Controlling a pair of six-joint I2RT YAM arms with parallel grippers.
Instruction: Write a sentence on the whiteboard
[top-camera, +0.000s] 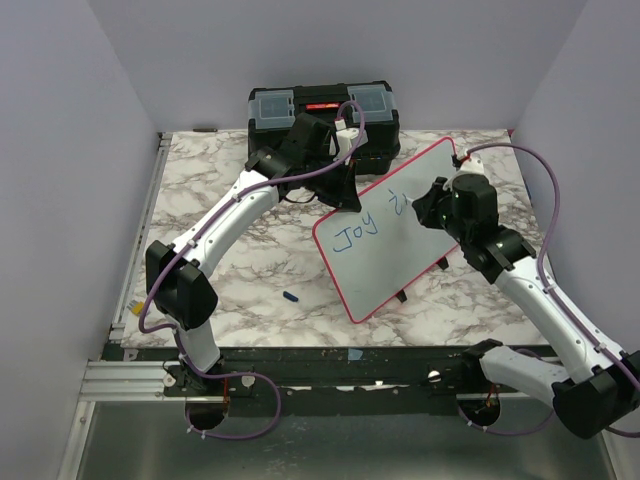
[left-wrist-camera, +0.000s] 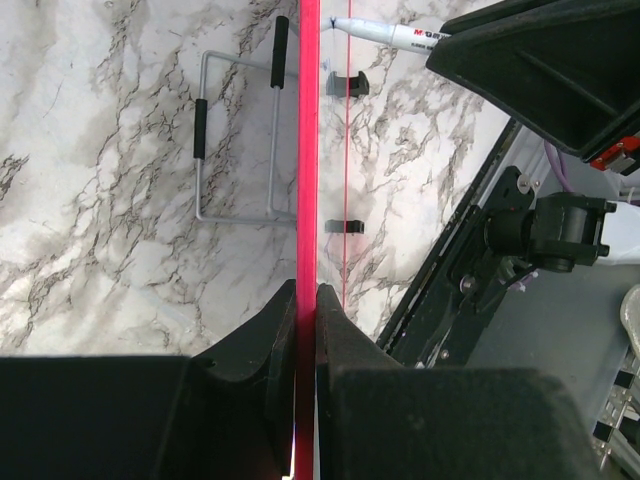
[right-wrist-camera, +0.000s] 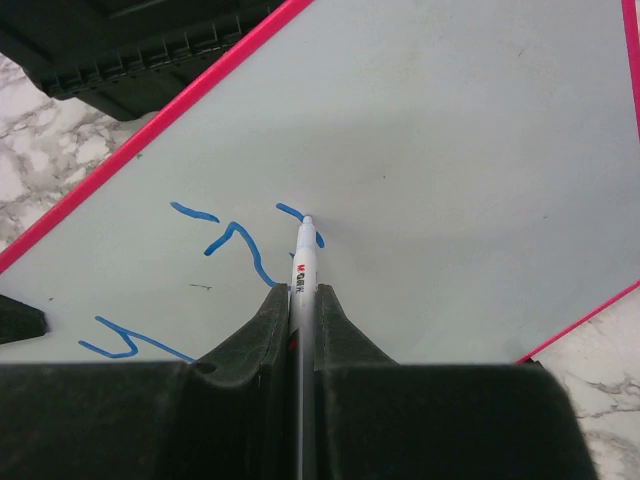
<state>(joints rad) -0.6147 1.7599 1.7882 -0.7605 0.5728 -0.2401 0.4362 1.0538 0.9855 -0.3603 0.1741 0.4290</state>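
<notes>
The whiteboard (top-camera: 385, 270), white with a red-pink rim, is held tilted over the marble table. My left gripper (top-camera: 343, 192) is shut on its upper left edge. In the left wrist view the rim (left-wrist-camera: 308, 150) runs edge-on between my left gripper's (left-wrist-camera: 307, 292) closed fingers. My right gripper (top-camera: 428, 205) is shut on a white marker (right-wrist-camera: 305, 262). The marker's tip touches the board (right-wrist-camera: 450, 130) at a blue stroke (right-wrist-camera: 235, 240). Blue writing reading "Joy" (top-camera: 355, 232) shows on the board, with more strokes beside the marker (top-camera: 400, 203).
A black toolbox (top-camera: 325, 110) stands at the back of the table, just behind the left gripper. A small blue cap (top-camera: 291, 297) lies on the marble (top-camera: 250, 280) left of the board. A wire frame with black grips (left-wrist-camera: 240, 140) lies on the marble below the board.
</notes>
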